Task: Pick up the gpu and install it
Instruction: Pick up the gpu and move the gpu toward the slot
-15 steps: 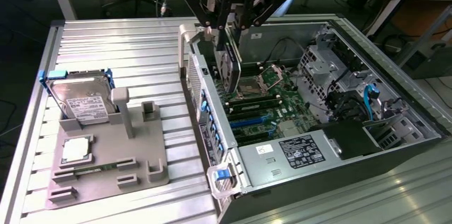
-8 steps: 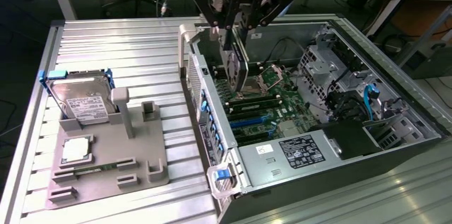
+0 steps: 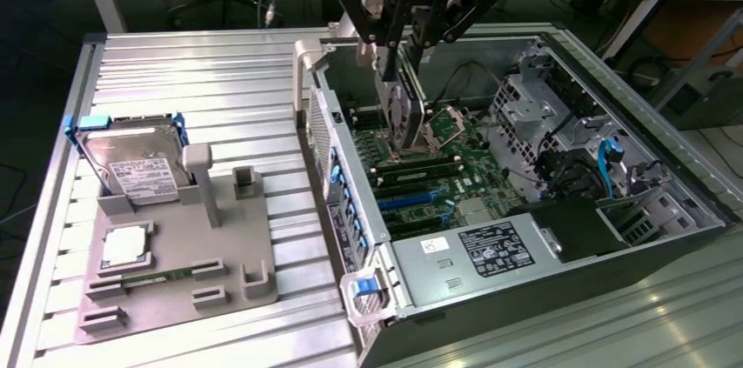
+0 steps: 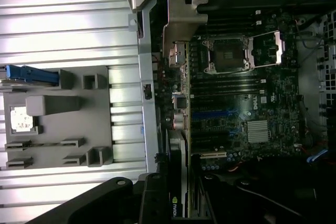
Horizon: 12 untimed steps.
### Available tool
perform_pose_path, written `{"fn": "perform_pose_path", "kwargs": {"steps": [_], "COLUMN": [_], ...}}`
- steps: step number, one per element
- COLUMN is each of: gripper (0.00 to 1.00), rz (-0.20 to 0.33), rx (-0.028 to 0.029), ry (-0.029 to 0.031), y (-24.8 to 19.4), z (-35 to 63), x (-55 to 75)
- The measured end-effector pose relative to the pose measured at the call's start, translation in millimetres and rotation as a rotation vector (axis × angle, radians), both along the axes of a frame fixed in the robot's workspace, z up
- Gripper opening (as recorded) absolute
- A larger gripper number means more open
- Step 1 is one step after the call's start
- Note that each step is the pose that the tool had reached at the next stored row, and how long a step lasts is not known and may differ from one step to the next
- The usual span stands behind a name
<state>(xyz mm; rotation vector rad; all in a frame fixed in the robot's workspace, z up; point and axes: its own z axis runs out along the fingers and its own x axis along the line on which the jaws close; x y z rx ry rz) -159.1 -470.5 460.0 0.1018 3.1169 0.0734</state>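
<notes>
Item 1. Gripper (image 3: pixel 401 68): upper centre of the exterior view, hanging over the open computer case (image 3: pixel 650 277). Its fingers are drawn in narrow and clamped on the top edge of the gpu.

Item 2. Gpu (image 3: pixel 404 116): dark flat card held on edge, upright, above the open case. It sits above the motherboard (image 3: pixel 465 181), just beside the open processor socket (image 3: pixel 447 129). Its lower edge is still well above the board; it does not touch. In the wrist view the card runs edge-on along the case wall, with its silver bracket at the far end.

Item 3. Power supply (image 3: pixel 482 250): silver box with a label, lower centre of the exterior view, inside the case.

Item 4. Grey fixture (image 3: pixel 232 246): on the ribbed counter (image 3: pixel 197 72), at the exterior view's left, well apart from the gripper. It carries:
- a hard drive (image 3: pixel 137 168), standing in a blue-trimmed cradle
- a processor chip (image 3: pixel 125 248), lying flat below the drive
</notes>
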Motion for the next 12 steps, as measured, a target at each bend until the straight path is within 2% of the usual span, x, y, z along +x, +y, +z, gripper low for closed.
{"fn": "perform_pose_path", "kwargs": {"steps": [12], "gripper": [0.27], "rz": [0.000], "rx": [0.0000], "ry": [0.0000], "y": [0.0], "z": [0.0], "x": [25.7]}}
